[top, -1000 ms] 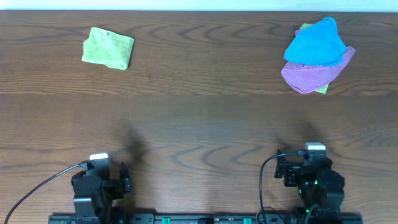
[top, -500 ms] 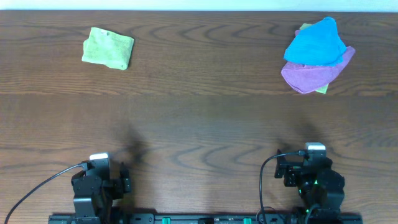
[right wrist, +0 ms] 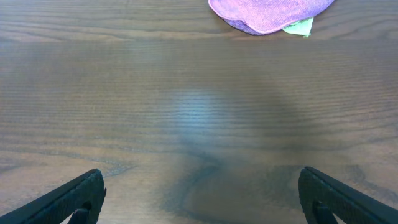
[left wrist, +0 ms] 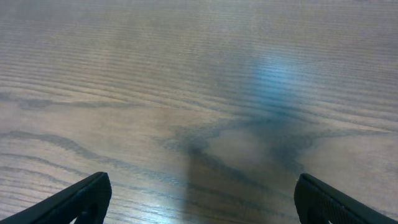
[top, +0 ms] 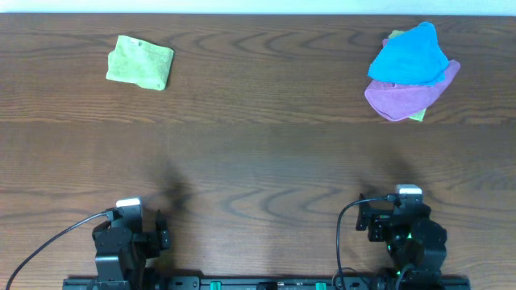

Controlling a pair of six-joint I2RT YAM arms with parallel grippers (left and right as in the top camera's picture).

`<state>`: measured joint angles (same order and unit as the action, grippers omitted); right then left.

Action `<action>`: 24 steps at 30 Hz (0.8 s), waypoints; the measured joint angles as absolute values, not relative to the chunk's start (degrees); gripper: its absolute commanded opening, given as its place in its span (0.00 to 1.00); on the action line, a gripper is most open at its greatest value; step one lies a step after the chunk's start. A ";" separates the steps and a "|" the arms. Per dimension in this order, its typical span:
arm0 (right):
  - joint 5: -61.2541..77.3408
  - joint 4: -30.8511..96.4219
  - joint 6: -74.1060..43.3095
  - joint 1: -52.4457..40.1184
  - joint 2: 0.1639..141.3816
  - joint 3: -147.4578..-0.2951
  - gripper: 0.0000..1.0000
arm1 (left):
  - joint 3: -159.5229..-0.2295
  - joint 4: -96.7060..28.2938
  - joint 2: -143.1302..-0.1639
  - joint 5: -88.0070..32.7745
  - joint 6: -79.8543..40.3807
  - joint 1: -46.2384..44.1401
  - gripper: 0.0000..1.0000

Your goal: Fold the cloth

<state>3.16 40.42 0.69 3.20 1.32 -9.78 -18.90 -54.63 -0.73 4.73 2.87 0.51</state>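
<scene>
The bright blue cloth (top: 409, 55) lies crumpled at the far right of the table, on top of a purple cloth (top: 403, 97). It does not show in either wrist view. My left gripper (left wrist: 199, 198) is open and empty over bare wood at the near left (top: 129, 234). My right gripper (right wrist: 200, 194) is open and empty over bare wood at the near right (top: 407, 225). Both are far from the blue cloth.
A light green cloth (top: 140, 62) lies folded at the far left. A second light green cloth (right wrist: 298, 27) peeks from under the purple cloth (right wrist: 267, 12). The wooden table (top: 258, 161) stretches between the cloths and the arms.
</scene>
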 measured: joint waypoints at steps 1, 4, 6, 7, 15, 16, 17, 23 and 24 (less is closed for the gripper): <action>3.16 40.42 0.69 3.20 1.32 -9.78 0.99 | -18.90 -54.63 -0.73 4.73 2.87 0.51 0.95; 3.16 40.42 0.69 3.20 1.32 -9.78 0.99 | -18.90 -54.63 -0.73 4.75 2.87 0.51 0.95; 3.16 40.42 0.69 3.20 1.32 -9.78 0.99 | -18.90 -54.63 -0.73 4.73 2.87 0.51 0.95; 3.16 40.42 0.69 3.20 1.32 -9.78 0.99 | -18.90 -54.63 -0.73 4.75 2.87 0.51 0.95; 3.16 40.45 -0.32 3.20 1.48 -9.78 0.99 | -18.90 -54.63 -0.73 4.75 2.87 0.51 0.95; 3.16 40.45 -0.97 3.20 1.80 -9.82 0.99 | -18.90 -54.63 -0.73 4.73 2.87 0.51 0.95; 3.16 40.60 -1.98 3.20 2.68 -10.02 0.99 | -18.90 -54.63 -0.73 4.75 2.87 0.51 0.96; 2.81 41.23 -7.81 4.78 13.87 -14.46 0.99 | -18.92 -54.65 -0.69 4.75 2.87 0.51 0.95; 2.74 41.23 -8.73 5.43 16.38 -16.16 0.99 | -18.92 -54.65 -0.69 4.75 2.87 0.51 0.95</action>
